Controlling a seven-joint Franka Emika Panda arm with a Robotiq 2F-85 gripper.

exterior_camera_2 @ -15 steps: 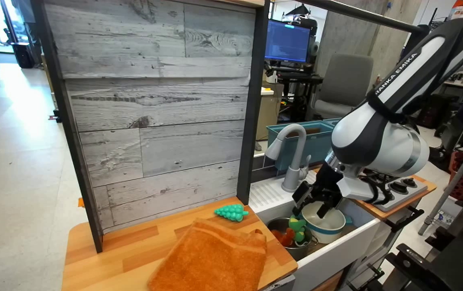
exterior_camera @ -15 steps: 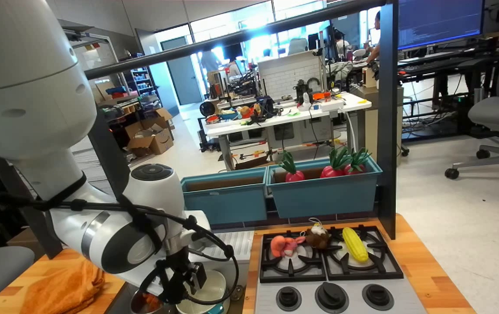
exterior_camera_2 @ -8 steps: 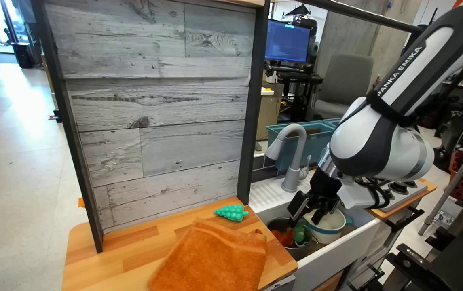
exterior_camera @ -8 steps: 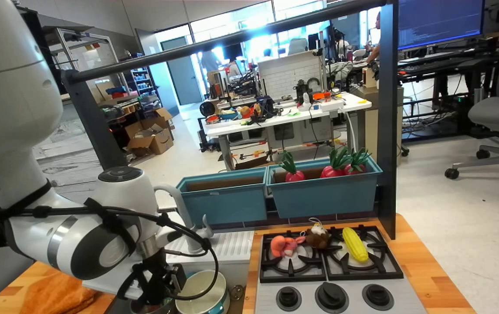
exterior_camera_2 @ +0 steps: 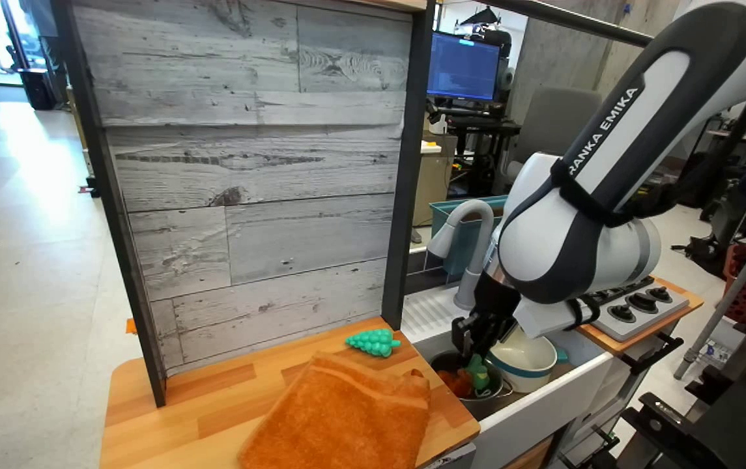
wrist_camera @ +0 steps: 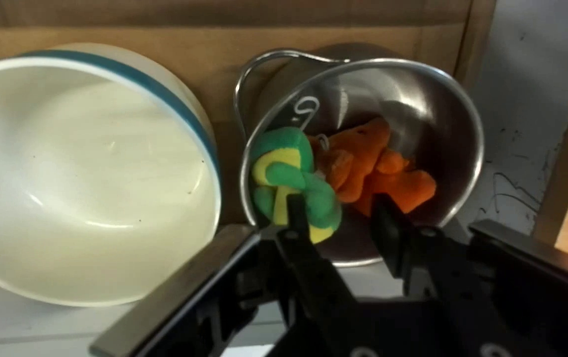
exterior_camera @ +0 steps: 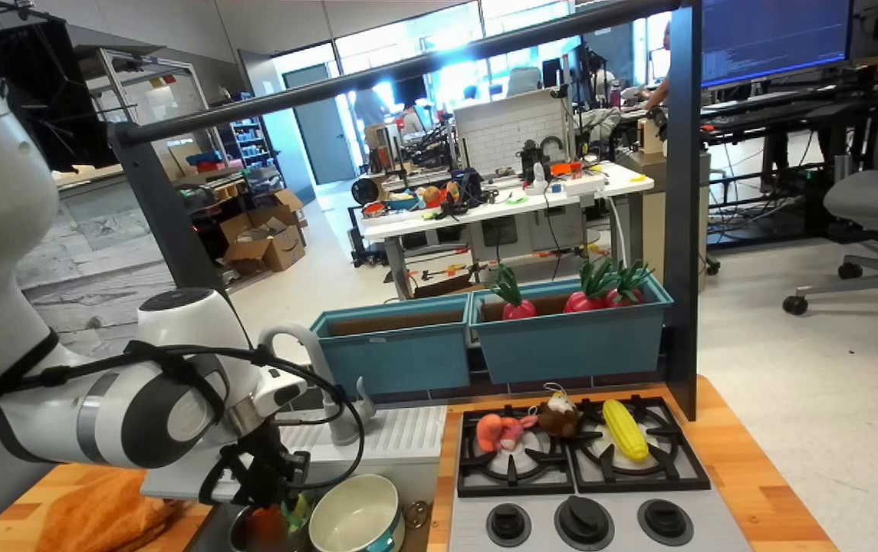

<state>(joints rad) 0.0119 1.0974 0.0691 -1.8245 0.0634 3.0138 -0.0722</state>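
Though contact is unclear, the wrist view shows 2 fingers (wrist_camera: 297,218) parted above plush toys (wrist_camera: 363,158).

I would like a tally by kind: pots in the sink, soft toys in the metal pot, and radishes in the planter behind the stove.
Pots: 2 (white pot, metal pot)
Soft toys: 2 (green-and-yellow toy, orange toy)
Radishes: 3
Total: 7

The Franka Panda arm (exterior_camera: 55,399) slants down along its lettered forearm (exterior_camera_2: 640,130) to a bent, white-and-black wrist (exterior_camera_2: 568,241). Below, the black Robotiq gripper (wrist_camera: 339,206) points downward at a slight tilt, its two fingers (wrist_camera: 297,215) parted, with a gap between them.
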